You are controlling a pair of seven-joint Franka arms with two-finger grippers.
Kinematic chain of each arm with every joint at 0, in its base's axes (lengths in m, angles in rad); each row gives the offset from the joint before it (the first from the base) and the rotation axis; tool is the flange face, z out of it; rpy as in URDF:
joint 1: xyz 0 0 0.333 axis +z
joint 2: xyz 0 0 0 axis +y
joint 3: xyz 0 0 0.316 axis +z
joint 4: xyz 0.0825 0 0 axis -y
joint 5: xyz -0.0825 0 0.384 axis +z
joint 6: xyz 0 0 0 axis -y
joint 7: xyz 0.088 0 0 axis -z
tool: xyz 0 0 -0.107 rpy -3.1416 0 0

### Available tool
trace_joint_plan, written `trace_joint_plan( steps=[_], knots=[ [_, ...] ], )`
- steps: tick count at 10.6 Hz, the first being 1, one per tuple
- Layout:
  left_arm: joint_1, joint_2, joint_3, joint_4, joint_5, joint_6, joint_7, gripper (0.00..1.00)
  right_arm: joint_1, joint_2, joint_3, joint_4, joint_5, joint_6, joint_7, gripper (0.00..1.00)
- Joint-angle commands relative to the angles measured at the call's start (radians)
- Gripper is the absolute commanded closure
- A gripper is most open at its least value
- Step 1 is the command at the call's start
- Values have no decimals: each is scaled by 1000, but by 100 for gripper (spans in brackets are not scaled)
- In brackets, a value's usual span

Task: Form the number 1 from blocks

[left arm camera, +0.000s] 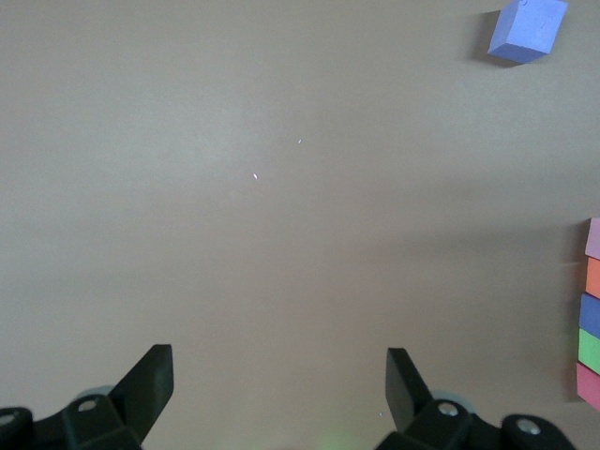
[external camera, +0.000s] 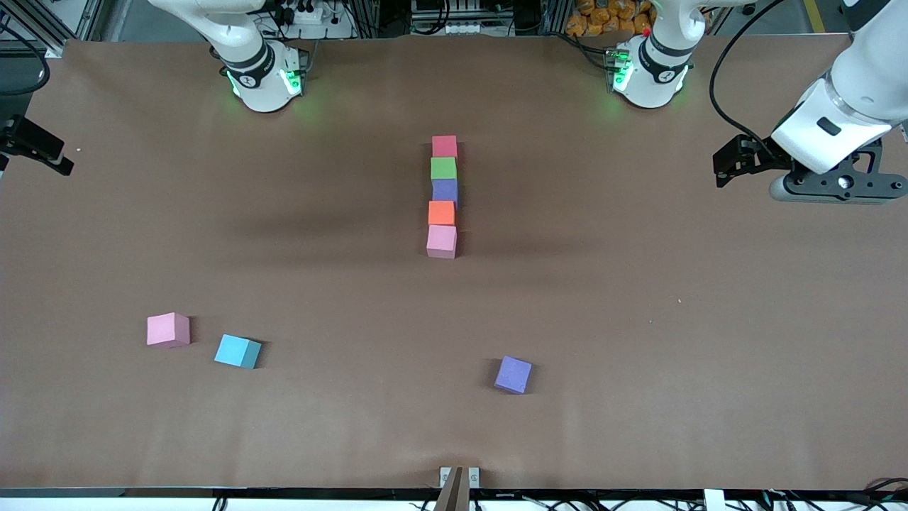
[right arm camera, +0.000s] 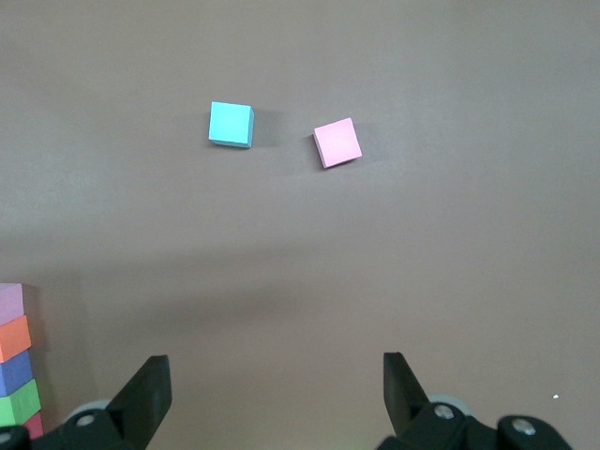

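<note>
Five small matte foam cubes stand in a straight touching column at mid-surface: a red cube (external camera: 445, 145) farthest from the front camera, then a green cube (external camera: 443, 168), a purple cube (external camera: 445, 190), an orange cube (external camera: 441, 212) and a pink cube (external camera: 441, 241) nearest it. Three more lie loose and well apart from the column, all nearer the front camera: a second pink foam cube (external camera: 168, 329) and a light blue foam cube (external camera: 237, 350) near each other toward the right arm's end of the brown paper-covered surface (external camera: 638, 319), and a second purple foam cube (external camera: 513, 374) sitting turned askew. The left pincer (left arm camera: 279, 389) hangs over bare surface at the left arm's end, jaws spread wide and empty; the right pincer (right arm camera: 277, 394) is likewise wide open and holds nothing, and both arms appear to wait. The cubes will likely be very light, soft and somewhat squashy, with a grippy matte skin, so a gentle squeeze on two opposite flat side faces should do; the skewed purple one calls for turning the wrist to match its faces. In the front view the right pincer is almost wholly cut off at the edge, and each wrist view shows only a sliver of the column.
</note>
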Motion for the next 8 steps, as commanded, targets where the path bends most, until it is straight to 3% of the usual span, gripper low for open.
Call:
trace_joint_plan(
  steps=[1, 8],
  knots=[
    [4, -2, -1, 11, -10, -22, 21, 0, -27, -14, 25, -19, 10, 7, -14, 0],
    [4, -2, -1, 10, -10, -22, 21, 0, -18, 15, 25, -10, 8, 7, -10, 0]
  ],
)
